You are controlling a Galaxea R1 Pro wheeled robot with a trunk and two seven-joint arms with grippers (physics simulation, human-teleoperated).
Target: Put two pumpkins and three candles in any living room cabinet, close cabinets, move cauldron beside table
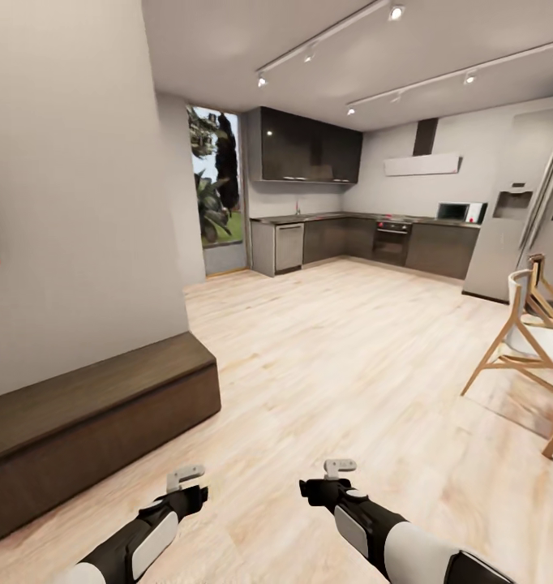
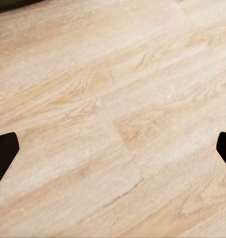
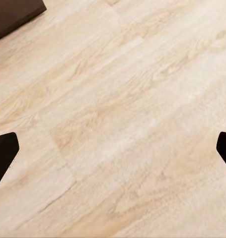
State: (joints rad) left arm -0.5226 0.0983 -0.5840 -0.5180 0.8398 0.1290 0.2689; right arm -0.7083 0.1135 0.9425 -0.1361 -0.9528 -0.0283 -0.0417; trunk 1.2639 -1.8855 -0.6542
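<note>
From the head view we find the robot standing on a pale wood floor (image 1: 333,341) in an open room, with a kitchen (image 1: 366,235) along the far wall and a tall window (image 1: 216,182) beside it. The long, low dark-brown cabinet (image 1: 90,422) runs along the grey wall at the left. Its flat top carries nothing that we can see, and its front looks flush and shut, though no drawer seams can be made out. A light wooden chair (image 1: 524,341) stands at the right edge of the picture. Both arms reach forward low over the floor. The left claw (image 1: 186,478) and the right claw (image 1: 340,467) each carry nothing. We record no pumpkin, candle, cauldron or table here.

From the left wrist view we note bare floor planks, with the left claw's dark fingertips (image 2: 4,156) at opposite edges of the picture: the jaws stand wide apart.

From the right wrist view the same holds, the fingertips (image 3: 4,153) spread wide over bare planks, and one corner of the cabinet (image 3: 13,15) shows nearby.

We judge the step in hand to be travel and search. It calls for turning the base toward the living-room side, keeping the arms tucked clear of the cabinet's end and the chair, and noting the cabinet's position for the return trip.
</note>
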